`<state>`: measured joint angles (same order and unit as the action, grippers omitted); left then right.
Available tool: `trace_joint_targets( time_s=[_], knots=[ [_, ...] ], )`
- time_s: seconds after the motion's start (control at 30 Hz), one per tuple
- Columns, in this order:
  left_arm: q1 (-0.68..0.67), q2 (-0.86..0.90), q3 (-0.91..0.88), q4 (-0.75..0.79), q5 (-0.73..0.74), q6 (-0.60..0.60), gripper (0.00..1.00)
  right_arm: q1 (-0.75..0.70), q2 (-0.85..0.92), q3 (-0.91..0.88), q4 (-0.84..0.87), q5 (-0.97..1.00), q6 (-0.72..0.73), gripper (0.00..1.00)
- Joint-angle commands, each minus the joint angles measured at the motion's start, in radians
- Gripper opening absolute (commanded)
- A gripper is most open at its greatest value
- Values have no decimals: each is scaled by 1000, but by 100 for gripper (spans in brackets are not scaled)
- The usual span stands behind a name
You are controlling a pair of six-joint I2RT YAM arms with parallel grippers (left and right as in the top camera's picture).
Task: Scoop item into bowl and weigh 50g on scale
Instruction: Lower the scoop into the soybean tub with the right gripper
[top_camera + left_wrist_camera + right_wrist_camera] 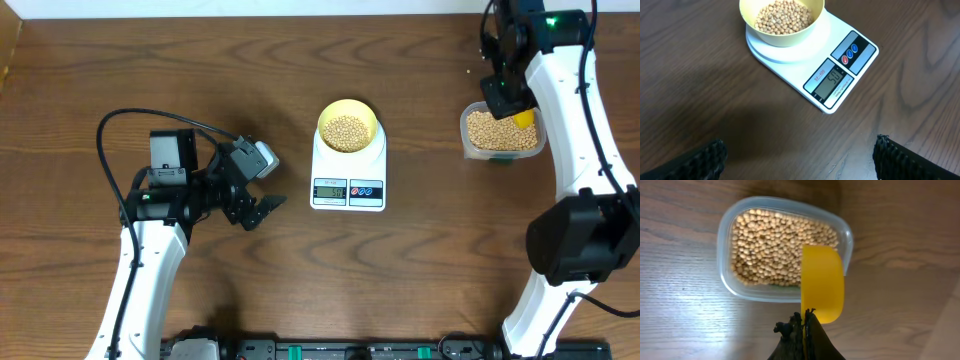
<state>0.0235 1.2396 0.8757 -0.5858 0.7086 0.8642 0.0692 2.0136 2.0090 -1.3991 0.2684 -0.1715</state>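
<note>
We find the bowl [348, 112] standing on the scale [328, 165] at the centre of the table [200, 80], holding a layer of beans [784, 16]; the display [832, 82] appears to read 50. The left gripper [262, 209] hovers well left of the scale, fingers spread wide, holding nothing. The right gripper [805, 325] pinches the scoop [822, 282] at its handle end, over the rim of the tub [726, 230]. The tub, right of the scale and apart from it, holds more beans. We cannot tell whether the scoop carries any.
</note>
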Motion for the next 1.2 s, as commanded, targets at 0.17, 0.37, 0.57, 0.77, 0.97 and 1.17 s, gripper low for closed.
trace_joint_targets(
  time_s=[0.17, 0.37, 0.57, 0.77, 0.97, 1.17],
  knots=[
    [4, -11, -6, 0, 16, -1, 95, -167, -15, -10, 2, -441, 102, 1],
    [4, -11, -6, -1, 16, -1, 95, -305, -15, -51, 45, -646, 104, 1],
    [4, -11, -6, 0, 16, -1, 95, -405, -15, -197, 175, -856, 104, 1],
    [4, -11, -6, 0, 16, -1, 95, -458, -15, -307, 239, -925, 104, 1],
    [4, -11, -6, 0, 16, -1, 95, -501, -15, -315, 238, -925, 104, 18],
    [4, -11, -6, 0, 16, -1, 95, -531, -15, -315, 229, -887, 119, 47]
  ],
)
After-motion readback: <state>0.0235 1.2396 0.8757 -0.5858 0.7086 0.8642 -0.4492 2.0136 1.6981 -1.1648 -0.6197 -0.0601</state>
